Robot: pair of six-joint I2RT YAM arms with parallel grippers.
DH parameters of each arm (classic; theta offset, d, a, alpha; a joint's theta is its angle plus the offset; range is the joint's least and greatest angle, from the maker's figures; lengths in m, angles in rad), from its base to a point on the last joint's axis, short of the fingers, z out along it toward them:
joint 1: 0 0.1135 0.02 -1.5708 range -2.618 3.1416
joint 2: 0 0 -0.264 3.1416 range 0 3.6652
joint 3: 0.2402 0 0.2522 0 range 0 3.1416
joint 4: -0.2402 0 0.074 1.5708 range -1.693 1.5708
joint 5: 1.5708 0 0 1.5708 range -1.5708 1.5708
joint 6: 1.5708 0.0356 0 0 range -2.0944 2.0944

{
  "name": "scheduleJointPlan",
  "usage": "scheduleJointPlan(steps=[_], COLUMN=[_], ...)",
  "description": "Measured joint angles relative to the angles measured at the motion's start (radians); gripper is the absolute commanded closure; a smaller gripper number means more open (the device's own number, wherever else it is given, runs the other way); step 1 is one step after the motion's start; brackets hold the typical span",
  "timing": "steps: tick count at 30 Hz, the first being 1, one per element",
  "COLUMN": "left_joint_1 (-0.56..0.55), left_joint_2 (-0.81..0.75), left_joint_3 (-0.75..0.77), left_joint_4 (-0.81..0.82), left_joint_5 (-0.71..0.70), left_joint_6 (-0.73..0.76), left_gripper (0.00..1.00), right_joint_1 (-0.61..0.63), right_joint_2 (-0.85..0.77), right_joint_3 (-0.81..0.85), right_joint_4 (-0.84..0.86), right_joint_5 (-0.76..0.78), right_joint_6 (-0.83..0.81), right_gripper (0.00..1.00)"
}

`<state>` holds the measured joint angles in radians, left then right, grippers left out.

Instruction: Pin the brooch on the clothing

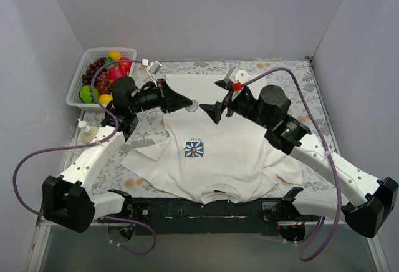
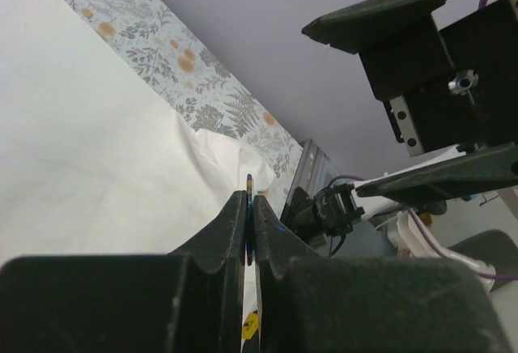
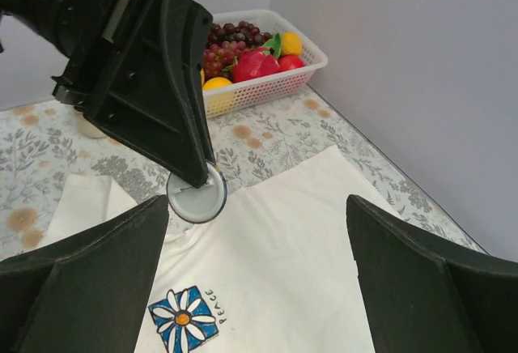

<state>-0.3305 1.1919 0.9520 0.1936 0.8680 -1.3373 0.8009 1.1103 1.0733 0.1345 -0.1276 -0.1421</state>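
Observation:
The white T-shirt (image 1: pixel 230 153) lies flat on the table, its neck towards the arm bases and its blue-and-white flower print (image 1: pixel 194 149) facing up. My left gripper (image 1: pixel 187 105) is shut on the small round brooch (image 1: pixel 192 105) and holds it high above the shirt's far edge. In the right wrist view the brooch (image 3: pixel 197 197) shows its pale grey back with the pin, pinched at its top by the left fingertips (image 3: pixel 194 171). In the left wrist view the brooch's thin edge (image 2: pixel 250 185) sticks out between the closed jaws. My right gripper (image 1: pixel 214 99) stands wide open, facing the brooch with nothing between its fingers.
A white basket (image 1: pixel 100 75) of plastic fruit stands at the back left corner. A small white bottle (image 1: pixel 84 131) stands at the left edge of the flowered tablecloth (image 1: pixel 280 72). Grey walls close in the table on three sides.

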Motion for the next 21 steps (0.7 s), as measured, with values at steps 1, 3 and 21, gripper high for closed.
scheduleJointPlan(steps=[1,3,21], left_joint_1=[0.0,0.0,-0.026], left_joint_2=[0.012,0.029,0.099], left_joint_3=[0.019,0.059,0.218], left_joint_4=[-0.026,-0.091,-0.513], left_joint_5=[0.017,0.043,0.191], left_joint_6=[0.023,0.075,0.408], left_gripper=[1.0,1.0,1.0], right_joint_1=[-0.014,-0.053,-0.226], right_joint_2=[0.0,0.0,0.229], right_joint_3=[0.01,0.026,0.161], right_joint_4=[-0.013,-0.034,-0.14], right_joint_5=[-0.035,-0.111,-0.727], right_joint_6=[0.0,-0.003,0.122], right_gripper=[0.07,0.11,0.3])
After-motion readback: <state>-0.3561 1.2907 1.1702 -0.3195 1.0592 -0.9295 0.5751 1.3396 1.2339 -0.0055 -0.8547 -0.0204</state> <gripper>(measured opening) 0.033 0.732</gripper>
